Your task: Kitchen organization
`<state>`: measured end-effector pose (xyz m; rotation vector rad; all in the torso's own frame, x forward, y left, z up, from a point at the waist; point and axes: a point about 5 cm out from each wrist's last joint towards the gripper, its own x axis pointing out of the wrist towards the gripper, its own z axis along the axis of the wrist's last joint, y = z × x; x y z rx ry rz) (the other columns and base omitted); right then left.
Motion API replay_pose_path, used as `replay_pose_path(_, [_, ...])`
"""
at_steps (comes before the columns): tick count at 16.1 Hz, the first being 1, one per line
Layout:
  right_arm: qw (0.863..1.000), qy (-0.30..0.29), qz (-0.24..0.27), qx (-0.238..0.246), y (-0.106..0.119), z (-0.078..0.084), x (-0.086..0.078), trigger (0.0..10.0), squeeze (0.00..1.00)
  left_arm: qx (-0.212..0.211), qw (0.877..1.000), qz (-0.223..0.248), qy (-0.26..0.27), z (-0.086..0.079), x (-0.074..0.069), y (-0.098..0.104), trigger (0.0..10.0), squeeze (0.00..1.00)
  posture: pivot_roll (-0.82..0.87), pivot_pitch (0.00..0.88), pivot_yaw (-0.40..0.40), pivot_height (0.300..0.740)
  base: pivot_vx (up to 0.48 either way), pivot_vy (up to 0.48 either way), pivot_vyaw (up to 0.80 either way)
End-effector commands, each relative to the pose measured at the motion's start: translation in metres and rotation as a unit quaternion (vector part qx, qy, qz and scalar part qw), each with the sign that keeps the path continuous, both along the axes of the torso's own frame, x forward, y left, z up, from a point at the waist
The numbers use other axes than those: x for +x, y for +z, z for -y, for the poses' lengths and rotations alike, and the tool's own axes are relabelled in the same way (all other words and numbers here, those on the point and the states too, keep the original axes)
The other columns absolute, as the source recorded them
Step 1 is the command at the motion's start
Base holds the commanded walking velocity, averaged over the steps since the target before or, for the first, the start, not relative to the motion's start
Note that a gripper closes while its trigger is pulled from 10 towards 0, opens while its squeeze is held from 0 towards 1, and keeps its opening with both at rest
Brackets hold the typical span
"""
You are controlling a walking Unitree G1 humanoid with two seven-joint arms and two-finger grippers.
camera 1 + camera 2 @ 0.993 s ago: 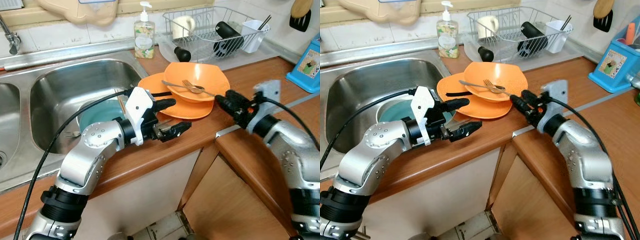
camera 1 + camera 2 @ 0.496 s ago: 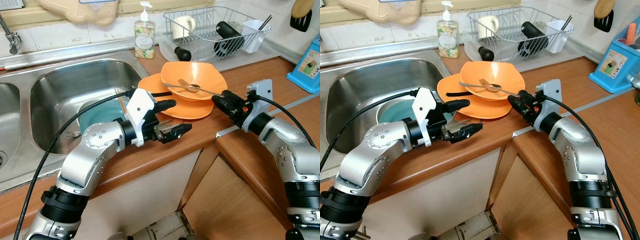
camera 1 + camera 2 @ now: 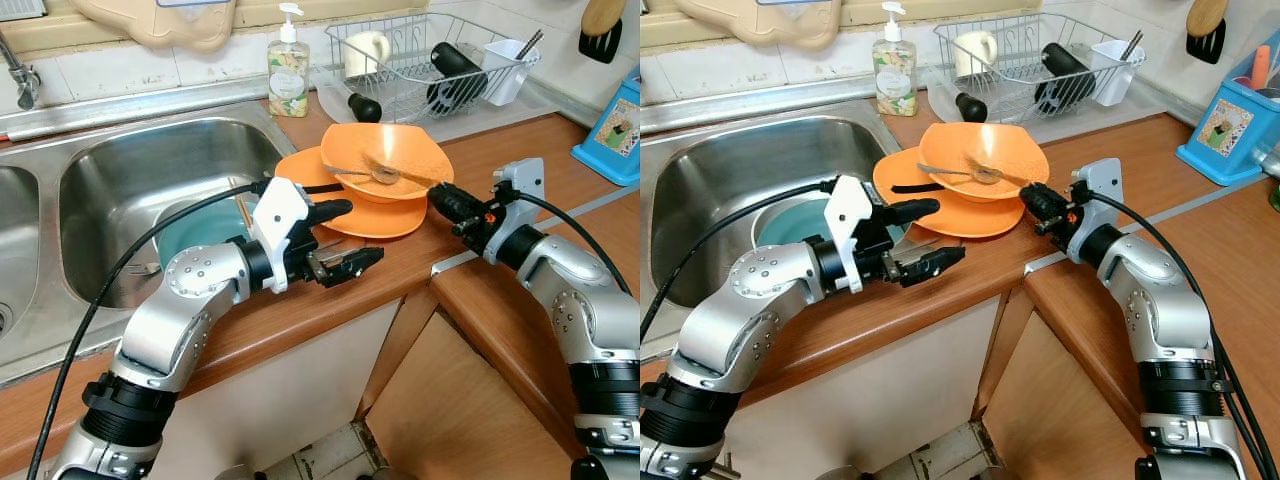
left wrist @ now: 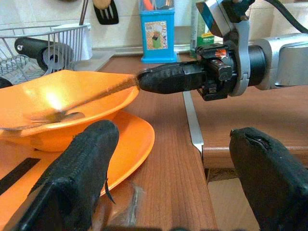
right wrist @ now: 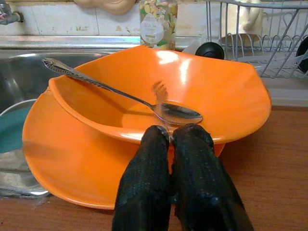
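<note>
Two orange dishes sit stacked on the wooden desk (image 3: 330, 300) beside the sink (image 3: 120, 190): one flat orange plate (image 3: 375, 218) underneath and one deeper orange bowl (image 3: 400, 165) resting on top of it. Inside the bowl lie two pieces of cutlery, one spoon (image 5: 175, 113) with its long handle reaching over the bowl's rim toward the sink, and one fork (image 5: 159, 90), blurred, whose handle runs toward the right gripper (image 3: 447, 203). That gripper's fingers (image 5: 192, 192) are clenched together at the bowl's near rim, pinching the end of the fork handle, as the left wrist view shows most plainly. One black strip lies across the plate on the sink side.

The left gripper (image 3: 342, 240) hovers over the desk edge just beside the plate, its two fingers (image 4: 79, 173) released and spread well apart, grasping nothing.

In the sink stands one teal basin (image 3: 200, 235). Behind the dishes, against the wall, are one soap bottle (image 3: 288, 65) and one wire drying rack (image 3: 440, 70), which holds one cream mug (image 3: 367, 50), one black cylinder and one white cutlery cup with utensils in it. One blue box (image 3: 615, 130) stands at the far right of the desk, and one black spatula (image 3: 602, 30) and one wooden spoon hang on the wall above it.
</note>
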<state>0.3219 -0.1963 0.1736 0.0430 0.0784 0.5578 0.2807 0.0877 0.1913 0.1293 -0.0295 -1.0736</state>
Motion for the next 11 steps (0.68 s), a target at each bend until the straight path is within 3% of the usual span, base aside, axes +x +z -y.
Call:
replay_pose_path(1, [1.0,0.0,0.013,0.003,0.006,0.003,0.002,0.0,0.0,0.002,1.0,0.011,-0.005,0.001,-0.002,0.003,10.0,0.0,-0.21,0.0,-0.012,0.74,0.0,0.0,0.0])
replay_pose_path(5, [1.0,0.002,0.02,-0.002,0.009,0.005,0.0,0.2,0.0,0.002,1.0,0.013,-0.004,0.001,-0.002,0.003,10.0,0.0,-0.21,0.0,-0.012,0.74,0.0,0.0,0.0])
replay_pose_path(6, [1.0,0.005,0.022,-0.012,0.01,0.006,-0.001,4.5,0.0,0.002,1.0,0.013,-0.004,0.001,-0.002,0.003,10.0,0.0,-0.21,0.0,-0.012,0.74,0.0,0.0,0.0])
replay_pose_path(7, [0.999,0.01,0.025,-0.037,0.01,0.009,-0.004,10.0,0.0,0.002,1.0,0.014,-0.004,0.001,-0.002,0.003,10.0,0.0,-0.21,0.0,-0.012,0.74,0.0,0.0,0.0])
replay_pose_path(9, [0.997,0.01,0.03,-0.065,0.011,0.017,-0.006,10.0,0.0,0.003,1.0,0.014,-0.005,0.001,-0.002,0.003,10.0,0.0,-0.21,0.0,-0.011,0.74,0.0,0.0,0.0])
replay_pose_path(10, [0.996,0.004,0.032,-0.083,0.014,0.028,-0.01,10.0,0.05,0.003,1.0,0.014,-0.005,0.001,-0.003,0.003,10.0,0.0,-0.21,0.0,-0.008,0.74,0.0,0.0,0.0])
replay_pose_path(11, [0.996,0.009,0.032,-0.084,0.016,0.03,-0.012,10.0,0.76,0.003,1.0,0.015,-0.006,0.001,-0.003,0.003,10.0,0.0,-0.21,0.0,-0.008,0.74,0.0,0.0,0.0])
